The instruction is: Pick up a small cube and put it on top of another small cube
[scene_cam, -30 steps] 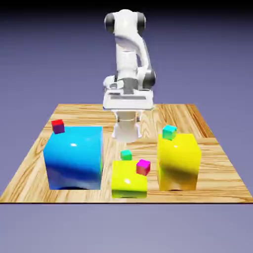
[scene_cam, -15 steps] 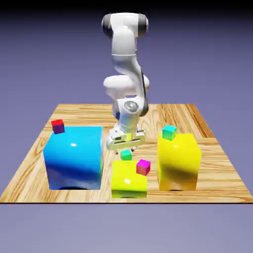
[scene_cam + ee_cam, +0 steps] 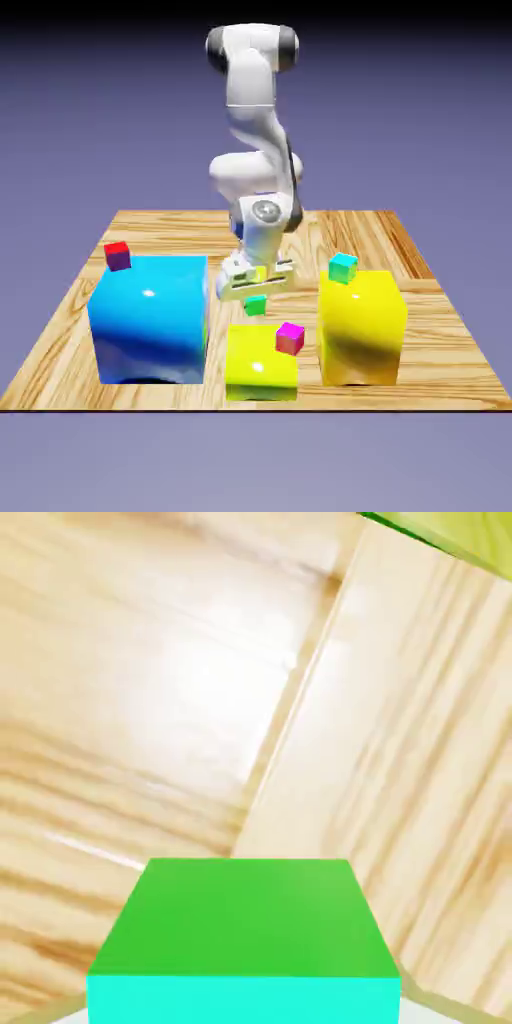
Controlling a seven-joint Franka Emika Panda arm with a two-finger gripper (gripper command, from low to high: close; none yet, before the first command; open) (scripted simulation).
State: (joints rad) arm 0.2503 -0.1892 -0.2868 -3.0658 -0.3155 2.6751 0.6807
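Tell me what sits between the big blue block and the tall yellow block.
In the exterior view, the low yellow block stands between the big blue block and the tall yellow block, with the pink cube on it.

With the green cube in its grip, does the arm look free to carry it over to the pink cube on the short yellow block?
Probably yes: the end effector holds the green cube just behind the pink cube, with nothing between; the tall yellow block stands aside.
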